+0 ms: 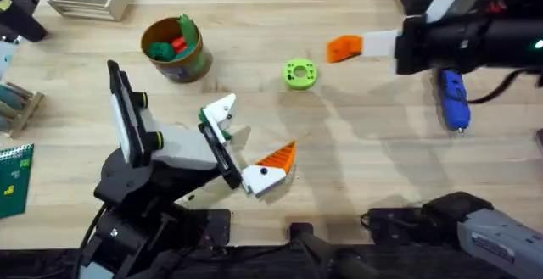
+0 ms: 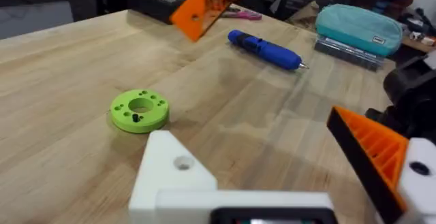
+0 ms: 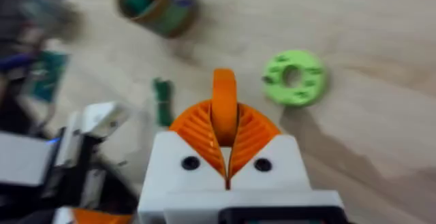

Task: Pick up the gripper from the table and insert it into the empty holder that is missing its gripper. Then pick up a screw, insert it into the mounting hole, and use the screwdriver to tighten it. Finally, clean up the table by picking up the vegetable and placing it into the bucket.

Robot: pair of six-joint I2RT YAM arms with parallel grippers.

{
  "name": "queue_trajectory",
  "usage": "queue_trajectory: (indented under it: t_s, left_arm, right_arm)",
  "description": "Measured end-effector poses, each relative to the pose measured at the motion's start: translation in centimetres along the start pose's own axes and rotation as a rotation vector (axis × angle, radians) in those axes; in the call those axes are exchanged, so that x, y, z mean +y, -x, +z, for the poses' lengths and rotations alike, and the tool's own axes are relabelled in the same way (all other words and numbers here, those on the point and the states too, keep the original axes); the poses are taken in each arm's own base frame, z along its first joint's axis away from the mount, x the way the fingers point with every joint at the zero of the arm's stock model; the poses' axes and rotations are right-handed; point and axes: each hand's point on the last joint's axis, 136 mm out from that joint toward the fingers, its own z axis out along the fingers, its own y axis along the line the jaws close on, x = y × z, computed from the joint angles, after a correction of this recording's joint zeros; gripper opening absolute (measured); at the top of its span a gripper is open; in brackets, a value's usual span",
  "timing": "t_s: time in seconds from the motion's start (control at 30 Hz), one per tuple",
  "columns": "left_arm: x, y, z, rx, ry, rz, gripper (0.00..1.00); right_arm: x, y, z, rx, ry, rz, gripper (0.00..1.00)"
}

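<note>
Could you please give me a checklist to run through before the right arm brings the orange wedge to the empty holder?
1. Is the orange wedge clamped in the right gripper? ok.
2. Is the holder bare, with no pad on it? ok.
3. Is the left gripper open, with the holder exposed? ok.
4. Is the wedge lined up with the holder? not ok, they are well apart.
5. Is the screwdriver lying free on the table? ok.
6. Has a screw been located? cannot tell.

mid-table: green ring [image 1: 299,74] obstructs | right: screwdriver [image 1: 453,99] | left: bucket, vegetable
</note>
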Motion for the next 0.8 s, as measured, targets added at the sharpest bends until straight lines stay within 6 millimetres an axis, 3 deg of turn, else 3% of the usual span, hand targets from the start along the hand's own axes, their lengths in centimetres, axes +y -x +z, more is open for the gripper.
queue_trajectory:
  t_s: [0.13, 0.33, 0.37, 0.53, 0.8]
  left_arm:
    - [0.0, 0.0, 0.0, 0.0, 0.0, 0.0, 0.987]
    - [0.0, 0.0, 0.0, 0.0, 0.0, 0.0, 0.987]
    - [0.0, 0.0, 0.0, 0.0, 0.0, 0.0, 0.988]
    - [0.1, 0.0, 0.0, 0.0, 0.004, -0.001, 0.987]
    - [0.3, 0.0, 0.0, -0.002, 0.018, -0.004, 0.987]
  right_arm:
    - [3.2, -0.6, 2.9, -0.044, 0.273, 0.092, 0.017]
    - [6.4, -3.4, 6.2, 0.089, 0.524, 0.283, 0.017]
    - [10.1, -4.4, 7.1, 0.208, 0.726, 0.327, 0.017]
    - [11.8, -6.4, 7.9, 0.37, 0.83, 0.42, 0.017]
    - [12.1, -7.0, 7.7, 0.476, 0.889, 0.529, 0.017]
